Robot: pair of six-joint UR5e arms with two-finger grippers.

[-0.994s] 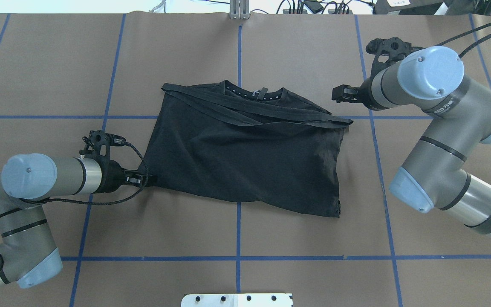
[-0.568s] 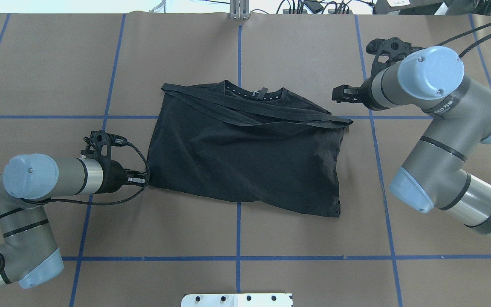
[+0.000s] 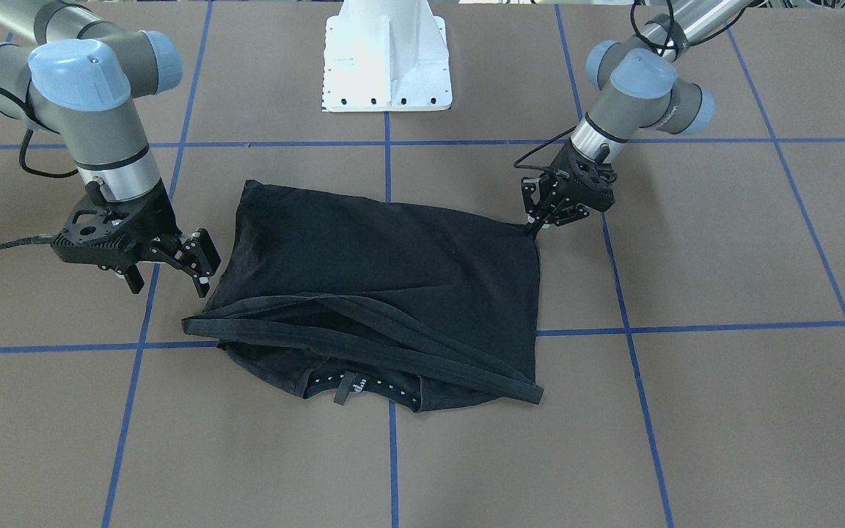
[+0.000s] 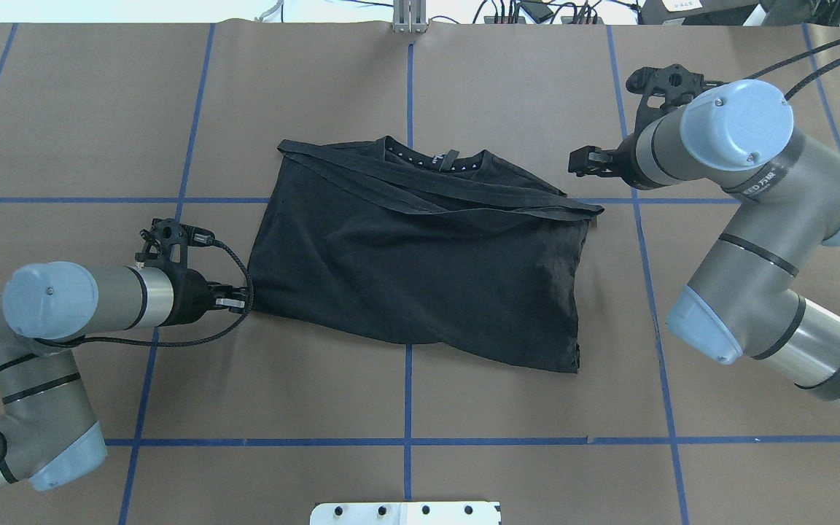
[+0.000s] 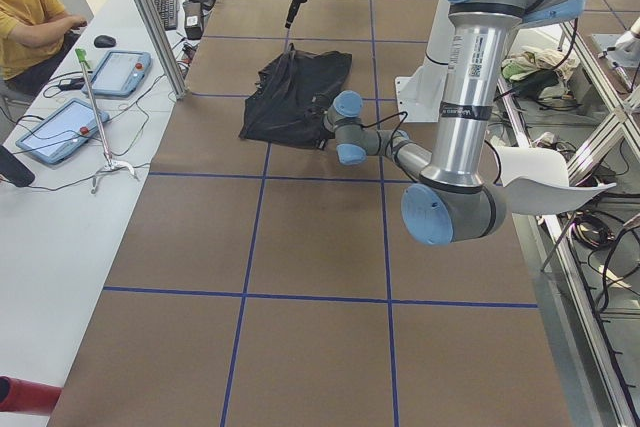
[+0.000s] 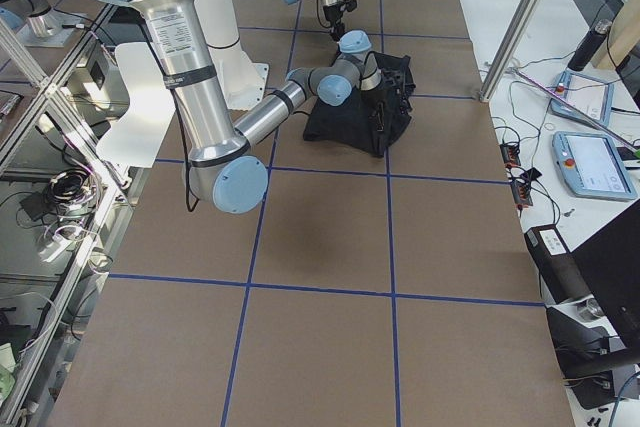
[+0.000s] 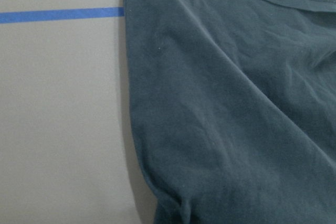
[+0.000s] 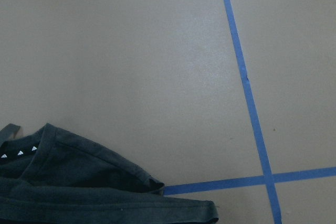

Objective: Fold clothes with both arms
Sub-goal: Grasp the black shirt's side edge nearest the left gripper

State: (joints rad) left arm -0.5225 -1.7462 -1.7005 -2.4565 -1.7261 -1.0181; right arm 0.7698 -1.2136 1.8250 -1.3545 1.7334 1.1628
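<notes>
My left gripper (image 3: 534,224) pinches a corner of the folded black T-shirt (image 3: 393,268); my right gripper (image 3: 205,266) hangs just beside it, jaws wide.

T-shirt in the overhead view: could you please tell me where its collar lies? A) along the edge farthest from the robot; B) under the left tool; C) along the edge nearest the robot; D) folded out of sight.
A: the collar shows along the top edge of the T-shirt in the overhead view, which is the side farthest from the robot.
</notes>
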